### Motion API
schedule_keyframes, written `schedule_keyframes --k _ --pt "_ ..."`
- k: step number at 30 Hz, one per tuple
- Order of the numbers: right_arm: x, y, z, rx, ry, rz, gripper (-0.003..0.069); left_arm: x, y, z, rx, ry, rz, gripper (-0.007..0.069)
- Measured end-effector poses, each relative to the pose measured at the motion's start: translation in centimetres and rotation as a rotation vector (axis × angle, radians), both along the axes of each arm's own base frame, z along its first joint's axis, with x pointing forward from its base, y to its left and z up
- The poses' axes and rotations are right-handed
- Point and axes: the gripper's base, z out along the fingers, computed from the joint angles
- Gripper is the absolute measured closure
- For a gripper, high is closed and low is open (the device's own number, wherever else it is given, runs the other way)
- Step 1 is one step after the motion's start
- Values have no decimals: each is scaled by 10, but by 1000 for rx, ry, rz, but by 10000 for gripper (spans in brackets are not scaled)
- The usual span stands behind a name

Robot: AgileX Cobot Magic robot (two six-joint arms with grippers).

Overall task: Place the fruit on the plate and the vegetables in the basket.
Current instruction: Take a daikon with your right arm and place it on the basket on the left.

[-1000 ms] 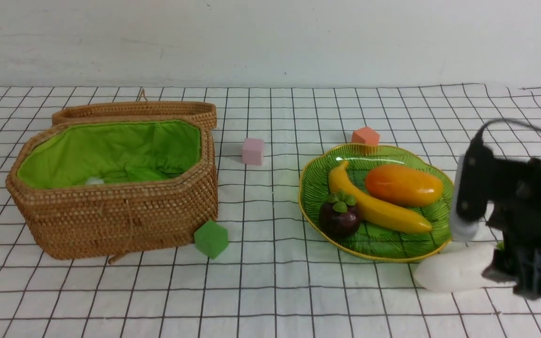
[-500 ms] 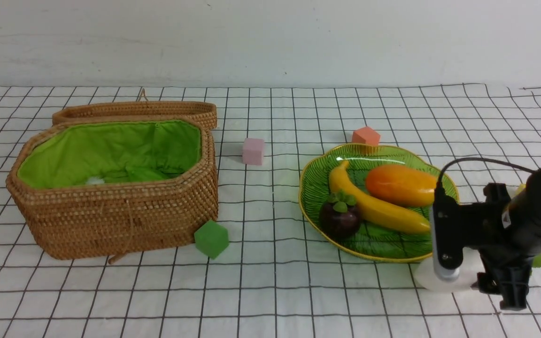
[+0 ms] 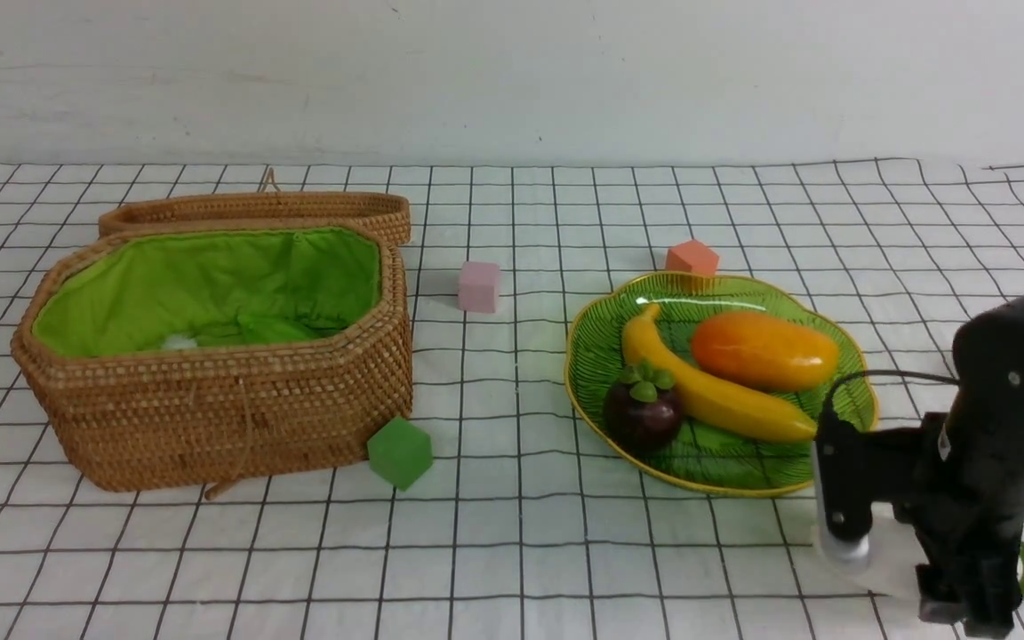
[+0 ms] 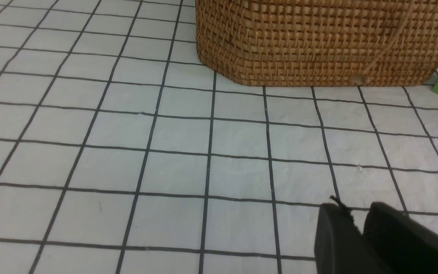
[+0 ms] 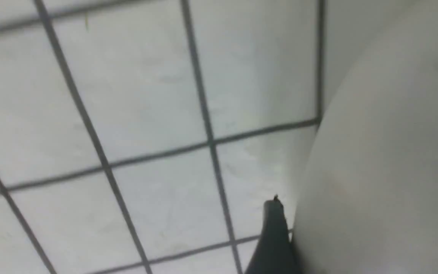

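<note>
Beside the plate [image 3: 716, 462], the right arm's jaws [image 3: 930, 569] angle down, gripping the white radish [image 3: 890, 556].

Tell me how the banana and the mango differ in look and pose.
The banana is long, slim and curved; the mango is short and plump.
The banana is plain yellow, while the mango is orange-yellow.
The banana touches the mangosteen; the mango lies clear of it.
Both lie in the green dish.

soft diffuse brightness, right wrist view blurred
</note>
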Motion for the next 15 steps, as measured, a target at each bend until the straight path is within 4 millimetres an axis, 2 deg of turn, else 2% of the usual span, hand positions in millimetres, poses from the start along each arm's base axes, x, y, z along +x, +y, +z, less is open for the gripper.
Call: schedule_keyframes --k 1,3,6,8,10,11,12,14,15 --pt "-1 2 4 10 -5 -4 151 0 0 0 0 0 0 514" --pt "3 25 40 159 -61 -43 151 0 0 0 0 0 0 514" --pt "5 74 97 401 -141 -14 151 0 0 0 0 0 0 514" --pt "6 105 125 525 -181 34 151 0 0 0 0 0 0 514" --pt "12 146 160 689 -240 91 151 0 0 0 0 0 0 514" --pt "16 159 163 724 -243 104 151 0 0 0 0 0 0 514" --pt "23 177 176 795 -268 120 151 0 0 0 0 0 0 514" --pt "39 209 181 888 -281 137 151 0 0 0 0 0 0 514" --pt "41 212 181 904 -278 134 151 0 0 0 0 0 0 514"
